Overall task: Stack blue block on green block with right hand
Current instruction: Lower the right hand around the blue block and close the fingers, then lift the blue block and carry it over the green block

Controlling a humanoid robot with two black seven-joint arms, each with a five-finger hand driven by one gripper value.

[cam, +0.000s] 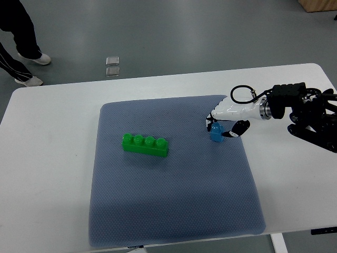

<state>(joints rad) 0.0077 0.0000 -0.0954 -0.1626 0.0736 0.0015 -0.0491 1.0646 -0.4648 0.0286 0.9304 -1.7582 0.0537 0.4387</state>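
Right hand (pixel 224 122) curls around blue block (pixel 216 133).

light: bright, even overhead | shadows: soft, faint | glare: mild on table (pixel 47 137) | focus: sharp, slight grain

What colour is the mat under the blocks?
Greyish blue, with a fine dotted texture; the mat shows in the top view, lying on the white table.

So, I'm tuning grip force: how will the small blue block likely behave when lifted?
The blue block looks like rigid moulded plastic, so probably stiff and light. It is small beside the right hand around it, so it could twist or slip between fingertips. Its boxy shape shouldn't roll.
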